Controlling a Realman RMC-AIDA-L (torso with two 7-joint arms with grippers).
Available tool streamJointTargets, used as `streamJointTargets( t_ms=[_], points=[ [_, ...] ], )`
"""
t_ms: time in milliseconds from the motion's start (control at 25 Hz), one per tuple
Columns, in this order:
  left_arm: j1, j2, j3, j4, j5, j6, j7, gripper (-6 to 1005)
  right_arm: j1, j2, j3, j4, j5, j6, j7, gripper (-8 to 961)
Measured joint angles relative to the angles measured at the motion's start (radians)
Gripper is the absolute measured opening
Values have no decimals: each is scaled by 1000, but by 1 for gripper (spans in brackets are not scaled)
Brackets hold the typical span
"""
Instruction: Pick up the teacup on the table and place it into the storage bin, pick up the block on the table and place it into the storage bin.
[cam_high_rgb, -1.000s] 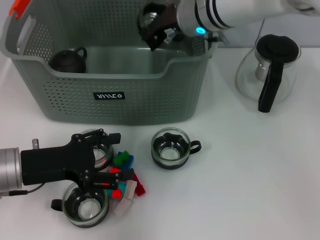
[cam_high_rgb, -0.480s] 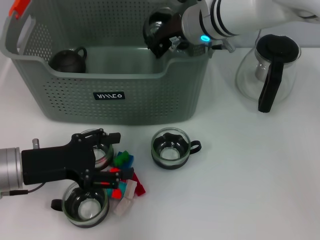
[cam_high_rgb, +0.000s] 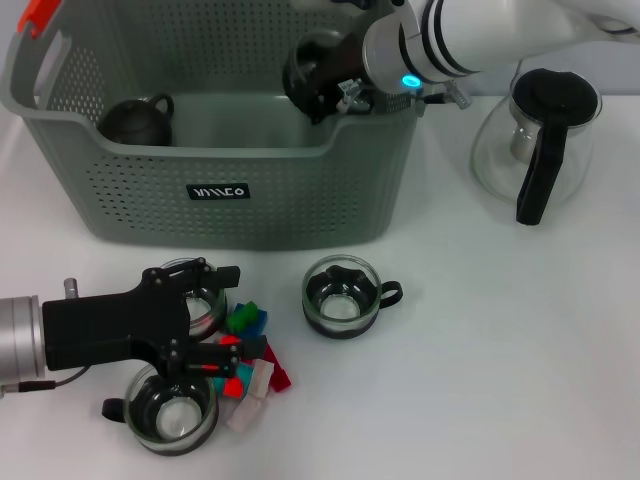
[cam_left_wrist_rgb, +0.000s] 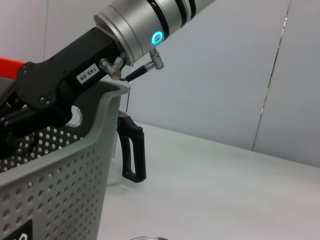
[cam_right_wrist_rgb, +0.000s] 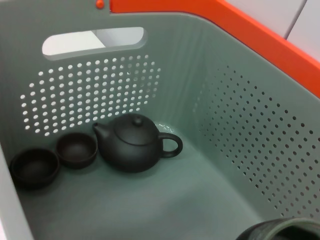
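Observation:
The grey-green storage bin stands at the back left. Over its right inner side my right gripper is shut on a glass teacup; the cup's dark rim shows at the edge of the right wrist view. My left gripper lies low at the front left, open. Another teacup sits below its fingers, touching a pile of coloured blocks. More blocks lie under the lower finger. Two further teacups stand on the table, one in the middle and one at the front left.
A dark teapot and two small dark cups sit on the bin floor. A glass pitcher with a black handle stands right of the bin. The left wrist view shows the bin wall and the right arm above it.
My right gripper with the teacup has shifted slightly right and lower over the bin's right side. The left arm has not moved.

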Motion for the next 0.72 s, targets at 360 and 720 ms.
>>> streamJointTargets(
  t_ms=[360, 720],
  points=[
    [1, 0, 0, 0, 0, 0, -2, 949, -12, -3, 0, -52, -1, -21, 0, 207],
    [4, 2, -16, 0, 0, 5, -5, 950, -174, -7, 17, -467, 10, -140, 45, 527]
  ],
)
